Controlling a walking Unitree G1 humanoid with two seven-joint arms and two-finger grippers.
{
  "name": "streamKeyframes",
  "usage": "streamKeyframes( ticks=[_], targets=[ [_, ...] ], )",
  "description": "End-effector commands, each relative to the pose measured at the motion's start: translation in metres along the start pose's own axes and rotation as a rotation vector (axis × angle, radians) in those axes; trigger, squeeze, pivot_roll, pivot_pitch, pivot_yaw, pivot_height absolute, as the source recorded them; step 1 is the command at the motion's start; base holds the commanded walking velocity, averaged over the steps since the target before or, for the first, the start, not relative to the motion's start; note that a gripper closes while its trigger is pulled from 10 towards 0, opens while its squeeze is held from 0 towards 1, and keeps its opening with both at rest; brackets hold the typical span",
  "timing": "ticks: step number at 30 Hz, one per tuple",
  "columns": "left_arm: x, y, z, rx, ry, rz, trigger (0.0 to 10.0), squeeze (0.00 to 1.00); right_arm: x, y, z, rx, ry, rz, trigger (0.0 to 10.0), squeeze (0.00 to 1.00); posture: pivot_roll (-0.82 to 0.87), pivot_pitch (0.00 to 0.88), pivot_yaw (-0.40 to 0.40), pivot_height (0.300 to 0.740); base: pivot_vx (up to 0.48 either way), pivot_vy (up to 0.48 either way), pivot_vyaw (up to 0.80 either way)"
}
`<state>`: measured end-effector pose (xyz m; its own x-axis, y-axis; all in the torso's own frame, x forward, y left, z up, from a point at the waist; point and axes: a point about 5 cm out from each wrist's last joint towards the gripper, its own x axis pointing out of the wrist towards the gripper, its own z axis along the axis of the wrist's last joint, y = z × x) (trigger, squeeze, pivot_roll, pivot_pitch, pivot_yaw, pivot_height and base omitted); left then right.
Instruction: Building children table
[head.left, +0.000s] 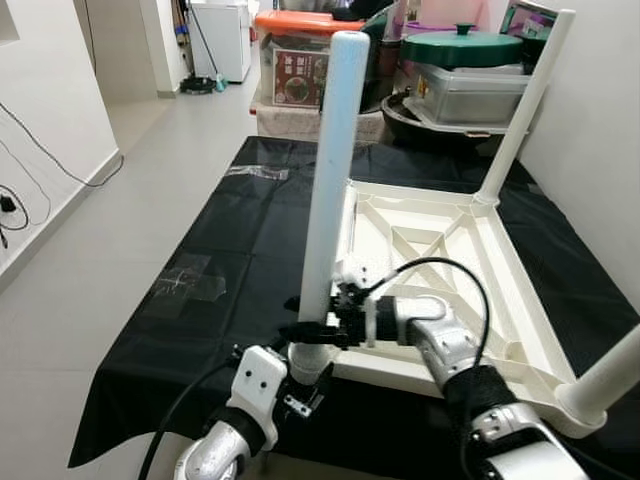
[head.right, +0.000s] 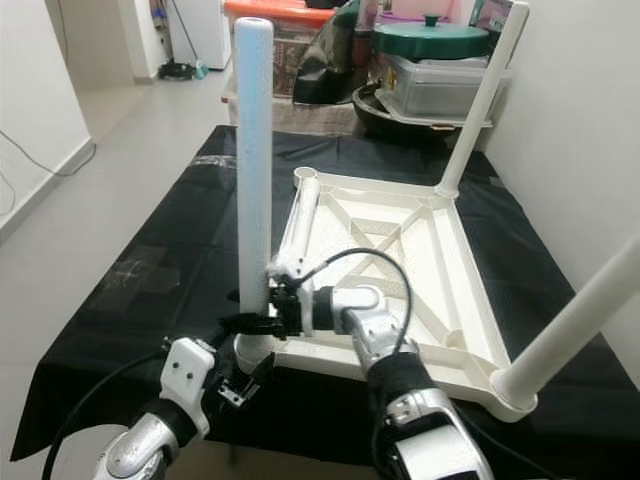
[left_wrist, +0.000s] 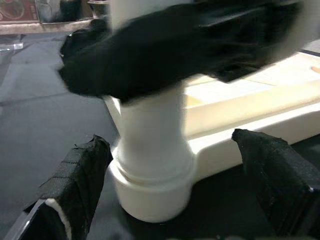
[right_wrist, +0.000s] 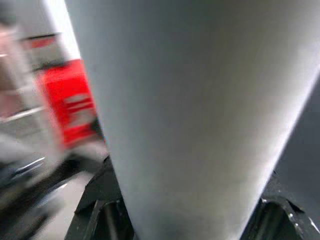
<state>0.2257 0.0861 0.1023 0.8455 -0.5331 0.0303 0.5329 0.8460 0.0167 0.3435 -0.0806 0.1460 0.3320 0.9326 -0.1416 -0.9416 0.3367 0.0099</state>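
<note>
A black sheet covers the work table; the white table top lies upside down on it; one leg stands upright in the near left corner socket; the right gripper clamps this leg low; the left gripper straddles the socket, fingers spread.

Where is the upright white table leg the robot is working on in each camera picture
Left eye view: upright white table leg, centre, rising from the near-left corner socket.
Right eye view: same leg, left of centre.
Left wrist view: its base in the socket, between the left gripper fingers, which stand apart from it.
Right wrist view: blurred pale column, gripped by the right gripper.
Shared landmark: upturned white tabletop on the black sheet.
</note>
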Motion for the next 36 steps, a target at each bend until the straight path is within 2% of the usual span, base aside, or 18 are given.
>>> streamKeyframes(
  ticks=[1, 3, 4, 5, 8, 9, 10, 11, 12, 15, 22, 23, 24, 28, 29, 31, 32, 36],
  targets=[
    [-0.002, -0.001, -0.003, -0.008, 0.016, 0.0, 10.0, 0.0, -0.01, -0.018, -0.002, 0.032, -0.002, -0.228, 0.0, 0.0, 0.11, 0.0, -0.073, 0.74, 0.0, 0.0, 0.0],
    [-0.002, -0.001, -0.003, -0.008, 0.016, 0.0, 10.0, 0.0, -0.01, -0.018, -0.002, 0.032, -0.002, -0.228, 0.0, 0.0, 0.11, 0.0, -0.073, 0.74, 0.0, 0.0, 0.0],
    [-0.002, -0.001, -0.003, -0.008, 0.016, 0.001, 10.0, 0.0, -0.016, -0.03, 0.0, 0.068, -0.039, -0.41, 0.0, 0.0, 0.11, 0.0, -0.073, 0.74, 0.0, 0.0, 0.0],
    [-0.002, -0.001, -0.003, -0.008, 0.016, 0.001, 10.0, 0.0, -0.016, -0.03, 0.0, 0.068, -0.039, -0.41, 0.0, 0.0, 0.11, 0.0, -0.073, 0.74, 0.0, 0.0, 0.0],
    [-0.002, 0.0, -0.003, -0.01, 0.016, -0.001, 10.0, 0.0, -0.044, -0.051, -0.006, 0.134, -0.06, -0.886, 0.0, 0.0, 0.1, 0.0, -0.066, 0.74, 0.0, 0.0, 0.0],
    [-0.002, 0.0, -0.003, -0.01, 0.016, -0.001, 10.0, 0.0, -0.044, -0.051, -0.006, 0.134, -0.06, -0.886, 0.0, 0.0, 0.1, 0.0, -0.066, 0.74, 0.0, 0.0, 0.0],
    [-0.002, 0.0, -0.003, -0.011, 0.017, -0.003, 10.0, 0.0, -0.061, -0.054, -0.012, 0.159, -0.054, -1.116, 0.0, 0.0, 0.1, 0.0, -0.065, 0.74, 0.0, 0.0, 0.0],
    [-0.002, 0.0, -0.003, -0.011, 0.017, -0.003, 10.0, 0.0, -0.061, -0.054, -0.012, 0.159, -0.054, -1.116, 0.0, 0.0, 0.1, 0.0, -0.065, 0.74, 0.0, 0.0, 0.0],
    [-0.002, 0.0, -0.003, -0.012, 0.018, -0.005, 10.0, 0.0, -0.077, -0.051, -0.018, 0.19, -0.057, -1.324, 0.0, 0.0, 0.1, 0.0, -0.066, 0.74, 0.0, 0.0, 0.0],
    [-0.002, 0.0, -0.003, -0.011, 0.019, -0.006, 10.0, 0.0, -0.092, -0.038, -0.028, 0.273, -0.052, -1.574, 0.0, 0.0, 0.1, 0.0, -0.067, 0.74, 0.0, 0.0, 0.0],
    [-0.002, 0.0, -0.003, -0.007, 0.017, -0.002, 10.0, 0.0, -0.07, -0.02, -0.037, 0.394, -0.069, -1.612, 0.0, 0.0, 0.1, 0.0, -0.071, 0.74, 0.0, 0.0, 0.0],
    [-0.002, 0.0, -0.003, -0.008, 0.016, -0.002, 10.0, 0.0, -0.056, -0.02, -0.032, 0.392, -0.127, -1.51, 10.0, 0.31, 0.1, 0.0, -0.07, 0.74, 0.0, 0.0, 0.0],
    [-0.002, 0.0, -0.003, -0.008, 0.016, -0.002, 10.0, 0.0, -0.047, -0.02, -0.026, 0.367, -0.17, -1.447, 10.0, 1.0, 0.1, 0.0, -0.071, 0.74, 0.0, 0.0, 0.0],
    [-0.003, 0.0, -0.003, -0.009, 0.016, -0.002, 10.0, 0.0, -0.036, -0.022, -0.015, 0.284, -0.226, -1.35, 10.0, 1.0, 0.1, 0.0, -0.072, 0.74, 0.0, 0.0, 0.0],
    [-0.003, 0.0, -0.003, -0.009, 0.016, -0.002, 10.0, 0.0, -0.037, -0.025, -0.012, 0.276, -0.252, -1.33, 10.0, 0.58, 0.1, 0.0, -0.073, 0.74, 0.0, 0.0, 0.0],
    [-0.003, 0.0, -0.003, -0.009, 0.016, -0.002, 10.0, 0.0, -0.037, -0.025, -0.012, 0.276, -0.252, -1.33, 10.0, 0.58, 0.1, 0.0, -0.073, 0.74, 0.0, 0.0, 0.0],
    [-0.003, 0.0, -0.003, -0.008, 0.016, -0.001, 10.0, 0.0, -0.038, -0.026, -0.01, 0.273, -0.271, -1.319, 10.0, 0.0, 0.1, 0.0, -0.073, 0.74, 0.0, 0.0, 0.0],
    [-0.002, -0.001, -0.002, -0.01, 0.016, -0.004, 10.0, 0.0, -0.04, -0.033, -0.003, 0.269, -0.356, -1.075, 10.0, 0.0, 0.1, 0.0, -0.069, 0.74, 0.0, 0.0, 0.0]
  ],
)
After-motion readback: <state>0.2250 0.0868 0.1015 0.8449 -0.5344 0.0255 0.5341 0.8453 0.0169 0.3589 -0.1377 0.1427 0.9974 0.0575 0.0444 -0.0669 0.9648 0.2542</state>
